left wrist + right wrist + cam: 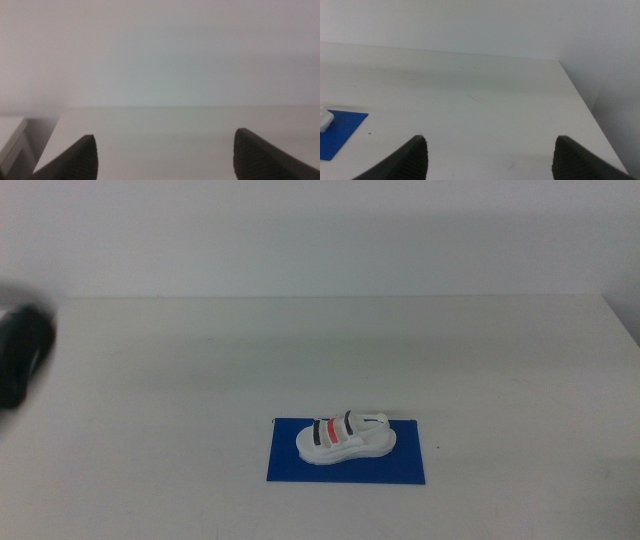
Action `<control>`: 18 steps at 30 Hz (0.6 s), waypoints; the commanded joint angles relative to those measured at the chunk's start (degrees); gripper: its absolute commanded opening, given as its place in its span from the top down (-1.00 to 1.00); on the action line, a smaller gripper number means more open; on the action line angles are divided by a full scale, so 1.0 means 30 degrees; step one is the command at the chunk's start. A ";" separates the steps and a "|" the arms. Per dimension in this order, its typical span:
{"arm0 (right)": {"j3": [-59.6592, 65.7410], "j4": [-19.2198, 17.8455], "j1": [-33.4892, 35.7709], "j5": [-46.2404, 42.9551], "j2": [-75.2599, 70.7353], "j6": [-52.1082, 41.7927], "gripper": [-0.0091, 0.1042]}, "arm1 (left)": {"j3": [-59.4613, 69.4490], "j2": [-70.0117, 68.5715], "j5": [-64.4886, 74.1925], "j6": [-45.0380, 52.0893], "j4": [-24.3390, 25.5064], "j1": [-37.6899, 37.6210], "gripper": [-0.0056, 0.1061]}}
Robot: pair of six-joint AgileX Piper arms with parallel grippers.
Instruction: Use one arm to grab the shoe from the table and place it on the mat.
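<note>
Left hand [165, 155]: seen from its own wrist camera, its two dark jaws stand wide apart with nothing between them, facing bare white counter [330, 350] and a pale wall. In the middle view a blurred dark mass at the left edge of the frame, about mid-height, is most likely the arm [22, 355] carrying this hand; it lies well apart from the shoe and touches nothing visible.

Centre of the middle view, lower half: the mat [290, 465], a dark-blue rectangle, lies flat on the counter. The shoe [345, 438], white with black and red straps, rests sole-down on the mat, lying lengthwise across the frame. Its sole appears to sit wholly within the mat's outline, though the far edge of the mat is partly hidden behind it.

Right hand [490, 157]: its own wrist view shows the jaws likewise spread wide and empty. A corner of the mat and a sliver of the shoe appear at the left edge of that view. This arm does not appear in the middle view and seems to be waiting.

Progress, judged from the layout: the placement looks complete, since the shoe is on the mat and neither hand grips it. What remains is, at most, the arm's withdrawal to rest.
</note>
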 commanded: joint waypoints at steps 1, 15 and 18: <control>0.0093 -0.0173 -0.0013 -0.1457 -0.0496 -0.0150 -0.30 | 0.1381 -0.1802 -0.1621 -0.0185 0.0068 0.0217 -0.75; 0.0093 -0.0173 -0.0013 -0.1457 -0.0496 -0.0150 -0.30 | 0.9758 -1.1167 -0.2612 -0.0170 -0.0003 0.0448 -0.75; 0.0093 -0.0173 -0.0013 -0.1457 -0.0496 -0.0150 -0.30 | 1.0302 -1.1891 -0.2718 -0.0085 -0.0003 0.0448 -0.75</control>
